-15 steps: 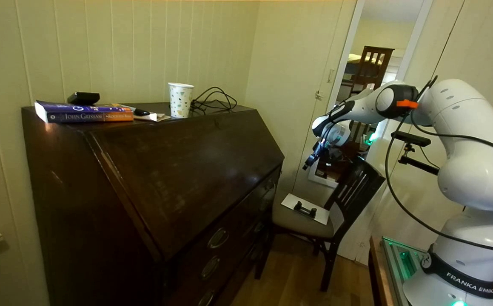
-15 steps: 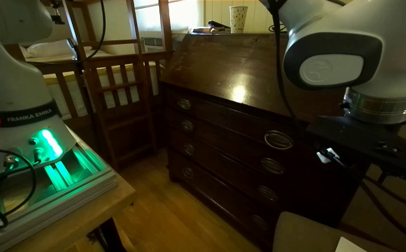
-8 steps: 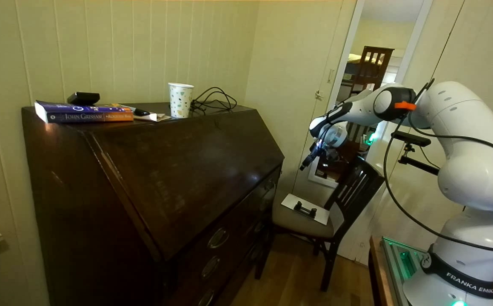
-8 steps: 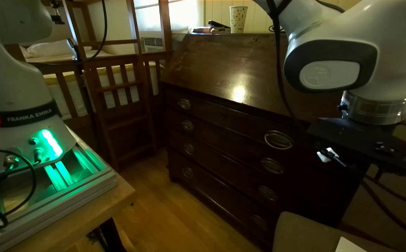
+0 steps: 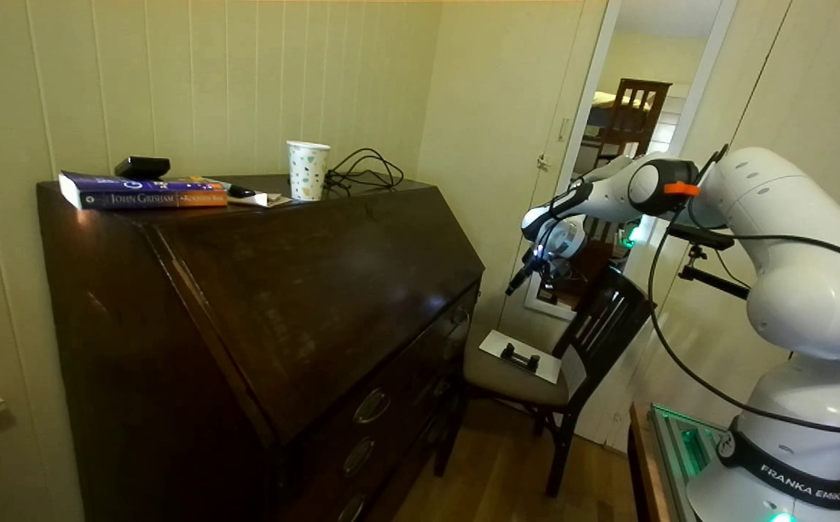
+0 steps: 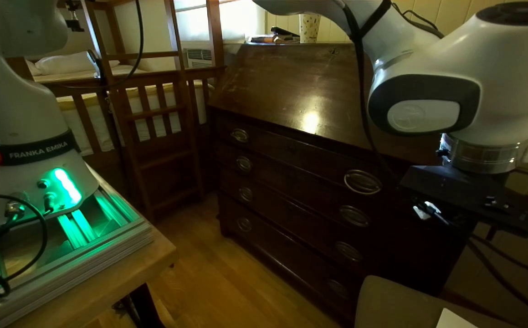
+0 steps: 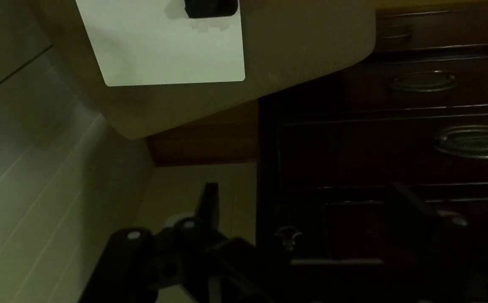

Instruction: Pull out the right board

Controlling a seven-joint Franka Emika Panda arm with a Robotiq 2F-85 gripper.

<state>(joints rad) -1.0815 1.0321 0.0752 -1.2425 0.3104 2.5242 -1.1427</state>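
Observation:
The right board point(image 7: 286, 216) is a small, very dark upright end face at the desk's front edge in the wrist view, barely told from the wood around it. A small metal pull point(image 7: 288, 236) sits on it. The board looks flush with the desk front. My gripper point(image 7: 305, 187) is open, one finger on each side of the board in that view, with nothing between the fingertips. In an exterior view the gripper point(image 5: 512, 290) hangs in the air just off the desk's far front corner, fingers pointing down toward the desk point(image 5: 318, 290). The other exterior view hides the fingers and the board.
The slanted lid point(image 6: 282, 91) is shut above drawers with oval handles point(image 6: 362, 181). A chair point(image 5: 514, 391) bearing a white sheet point(image 7: 164, 50) and a black object stands below the gripper. A cup point(image 5: 309, 170), a book point(image 5: 151, 194) and cables point(image 5: 365, 170) lie on the desk top.
The arm has come down a little and shifted toward the desk; the gripper is lower and closer to the desk corner. The desk, chair and things on top have not moved.

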